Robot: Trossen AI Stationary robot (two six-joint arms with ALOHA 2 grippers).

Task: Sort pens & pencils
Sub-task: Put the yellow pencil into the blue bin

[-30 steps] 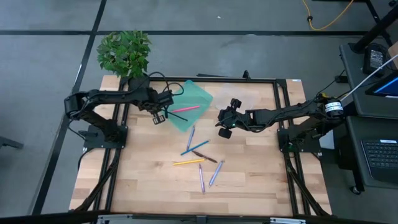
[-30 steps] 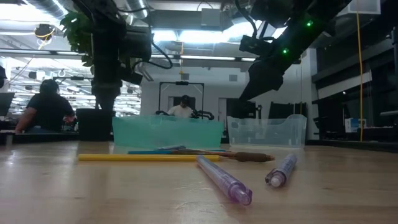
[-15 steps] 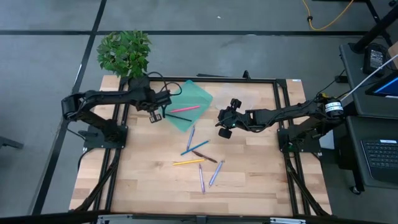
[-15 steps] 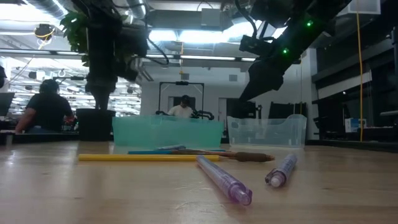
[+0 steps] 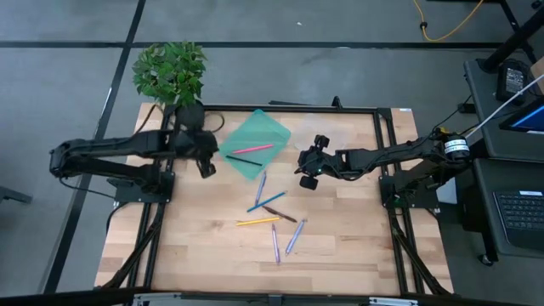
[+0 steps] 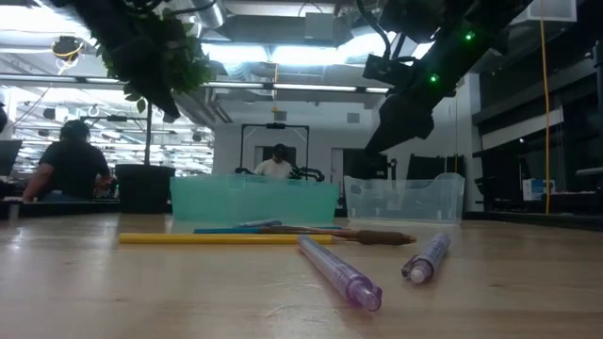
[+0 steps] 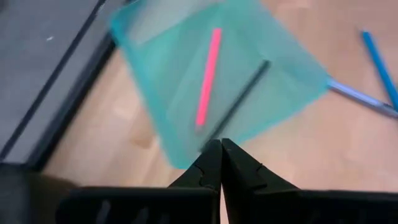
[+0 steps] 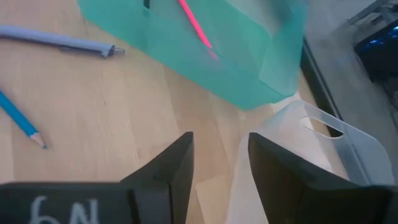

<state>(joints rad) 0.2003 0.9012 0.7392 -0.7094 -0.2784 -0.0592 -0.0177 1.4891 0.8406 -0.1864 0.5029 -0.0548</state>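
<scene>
Wooden bench (image 5: 340, 242), near edge first: two lavender pens (image 5: 274, 244) (image 5: 295, 236) lie side by side, near each other but apart; in the low view they are closest to the camera. Just behind them, a yellow pencil (image 5: 257, 222) lies crosswise, with a dark pen (image 5: 280, 214) angled beside its end. Farther back, a blue pencil (image 5: 265, 202) crosses toward a grey-blue pen (image 5: 259, 187), which points up to the teal tray (image 5: 270, 127).

Teal tray: rear centre of the bench, turned cornerwise. Contents: one pink pencil (image 7: 209, 76) and one black pen (image 7: 239, 96), lying roughly parallel on its floor.

Clear tray (image 8: 311, 168): just beside the teal one, under the right arm.

Left gripper (image 5: 205, 164): at the teal tray's left corner, above the bench; jaws pressed together, holding nothing.

Right gripper (image 5: 307, 170): to the right of the teal tray, raised over the clear tray; jaws spread, holding nothing.

Potted plant (image 5: 172, 75): rear left corner.

Person (image 6: 75, 162): seated in the room beyond.
</scene>
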